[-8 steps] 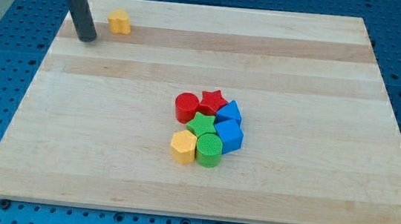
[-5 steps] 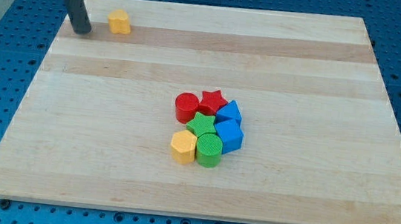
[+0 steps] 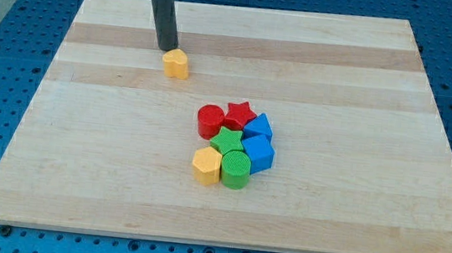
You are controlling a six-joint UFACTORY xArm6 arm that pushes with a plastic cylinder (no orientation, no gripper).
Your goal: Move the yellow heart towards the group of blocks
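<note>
1. No text, label, brand, number or sign can be read anywhere in the camera view.
2. The wooden table [image 3: 353, 199] has only plain wood grain on it, no print.
3. The coloured blocks have plain faces, with no letters or marks that I can make out.
</note>
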